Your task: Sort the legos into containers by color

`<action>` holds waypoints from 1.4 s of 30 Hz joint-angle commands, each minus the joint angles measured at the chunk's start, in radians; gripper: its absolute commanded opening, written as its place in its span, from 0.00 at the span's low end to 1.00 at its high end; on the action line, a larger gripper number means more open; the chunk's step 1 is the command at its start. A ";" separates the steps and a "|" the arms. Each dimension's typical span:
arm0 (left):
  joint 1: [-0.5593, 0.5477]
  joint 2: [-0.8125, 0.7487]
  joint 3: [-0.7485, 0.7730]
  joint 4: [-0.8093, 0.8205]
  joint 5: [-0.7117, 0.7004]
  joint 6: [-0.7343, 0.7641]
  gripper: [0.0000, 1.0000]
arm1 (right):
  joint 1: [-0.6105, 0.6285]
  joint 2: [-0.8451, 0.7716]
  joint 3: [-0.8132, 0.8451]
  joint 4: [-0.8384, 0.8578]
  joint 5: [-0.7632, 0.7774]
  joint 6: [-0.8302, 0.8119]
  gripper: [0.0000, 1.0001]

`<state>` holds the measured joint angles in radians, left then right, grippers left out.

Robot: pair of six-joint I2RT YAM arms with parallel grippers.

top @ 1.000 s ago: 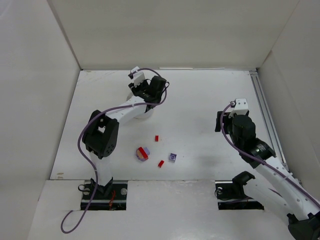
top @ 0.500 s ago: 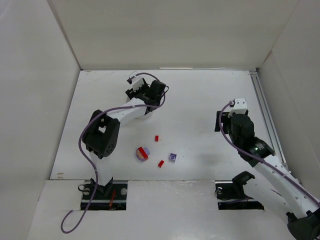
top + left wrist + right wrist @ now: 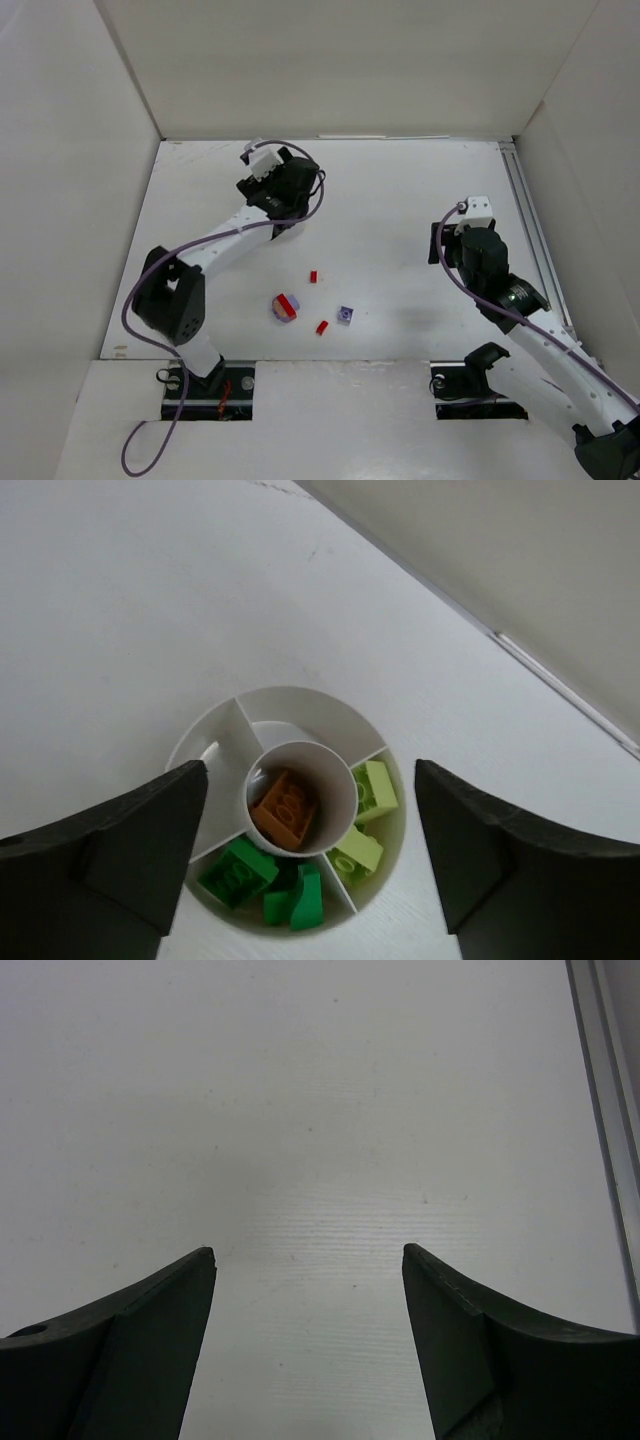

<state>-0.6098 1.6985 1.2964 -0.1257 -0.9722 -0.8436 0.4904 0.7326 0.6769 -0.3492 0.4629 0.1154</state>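
In the left wrist view the round white tub [image 3: 395,865] lies straight below my left gripper [image 3: 310,765], which is open, its fingers [image 3: 150,850] spread wide to either side and holding nothing. An orange-brown lego [image 3: 285,808] lies in the central cylinder. Green legos [image 3: 240,873] fill one wedge and light green ones [image 3: 372,790] another. In the top view the left gripper [image 3: 270,190] covers the tub. On the table lie a red lego [image 3: 313,276], a red one on a lavender one [image 3: 285,306], another red [image 3: 322,327] and a lavender [image 3: 345,314]. My right gripper [image 3: 308,1250] is open over bare table.
White walls close in the table on the left, back and right. A metal rail [image 3: 530,235] runs along the right edge, also in the right wrist view as a rail [image 3: 610,1090]. The right arm [image 3: 490,265] stands apart from the loose bricks.
The left arm has swung to the left, its elbow moving toward the near left, and its gripper has shifted left over the tub. The right arm has hardly moved.
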 commanded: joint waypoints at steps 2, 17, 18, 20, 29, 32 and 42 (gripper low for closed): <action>-0.005 -0.239 -0.052 0.021 0.169 0.063 0.98 | -0.007 0.000 0.007 0.061 -0.061 -0.029 0.83; 0.028 -0.860 -0.428 -0.400 0.590 -0.113 1.00 | 0.284 0.427 0.130 0.136 -0.242 -0.125 1.00; 0.028 -0.890 -0.453 -0.423 0.602 -0.133 1.00 | 0.312 0.457 0.144 0.151 -0.242 -0.111 1.00; 0.028 -0.971 -0.525 -0.479 0.616 -0.195 1.00 | 0.390 0.555 0.191 0.183 -0.242 -0.073 1.00; 0.028 -1.120 -0.542 -0.676 0.615 -0.345 1.00 | 0.510 0.881 0.398 0.194 -0.159 0.096 0.89; 0.028 -1.108 -0.514 -0.718 0.595 -0.354 1.00 | 0.530 0.965 0.452 0.194 -0.130 0.154 0.81; 0.028 -1.103 -0.511 -0.747 0.607 -0.354 1.00 | 0.560 1.127 0.547 0.194 -0.093 0.224 0.71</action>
<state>-0.5819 0.6071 0.7681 -0.8581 -0.3649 -1.1881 1.0306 1.8538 1.1820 -0.1928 0.3408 0.2985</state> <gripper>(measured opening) 0.997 0.710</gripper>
